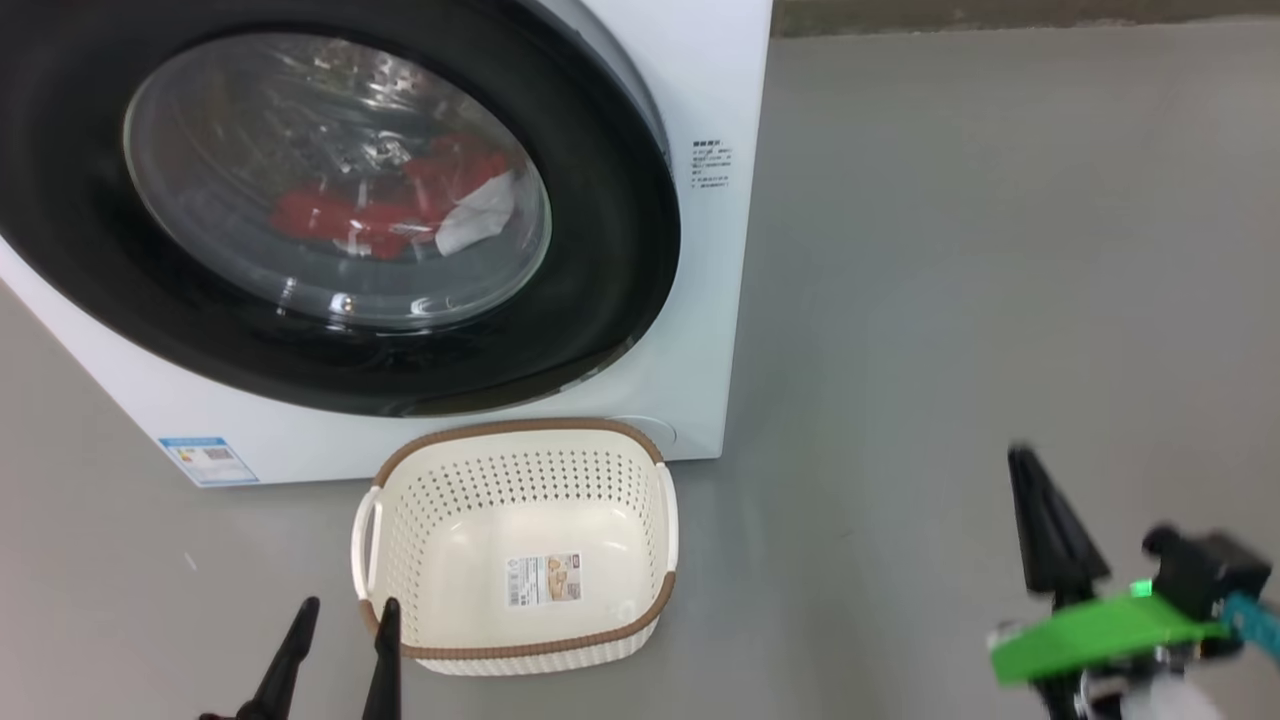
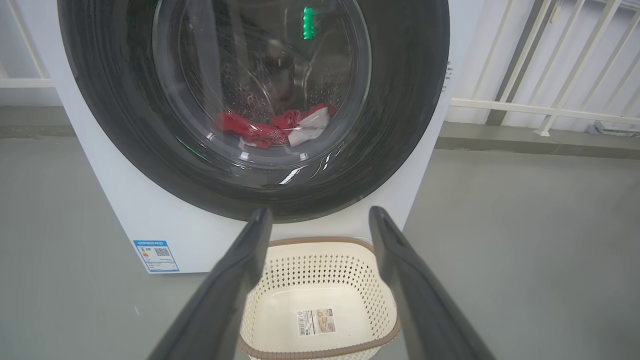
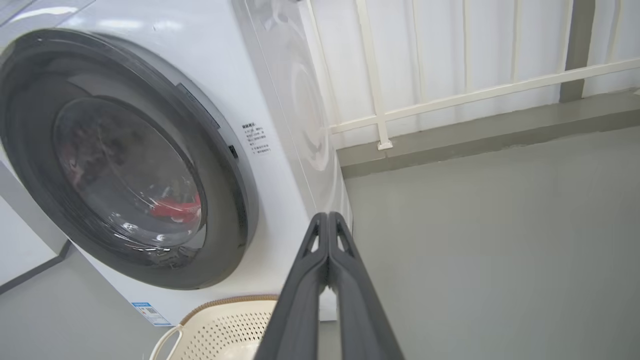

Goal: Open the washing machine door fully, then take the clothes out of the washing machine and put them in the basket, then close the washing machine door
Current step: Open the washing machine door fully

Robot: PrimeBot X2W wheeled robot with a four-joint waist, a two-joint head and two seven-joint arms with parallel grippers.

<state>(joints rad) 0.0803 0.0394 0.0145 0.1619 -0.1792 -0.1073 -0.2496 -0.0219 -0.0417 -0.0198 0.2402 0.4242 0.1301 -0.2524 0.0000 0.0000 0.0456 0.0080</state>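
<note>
Behind the clear porthole of the washing machine door, the clothes lie in a red heap with a white piece at its right edge, low in the steel drum. The door sits closed against the front of the washing machine, which carries a blue label at its lower left corner.

Just in front of the machine, the basket stands upright on the grey floor, holding nothing but the sticker on its bottom.

The left gripper has its two dark fingers spread wide with nothing between them. Its tips stand at the basket's near left corner in the head view, and whether one touches the rim cannot be told. In its own wrist view the fingers point over the basket toward the door.

The right gripper has its fingers pressed together, empty, over bare floor to the right of the machine and well apart from the basket.
</note>
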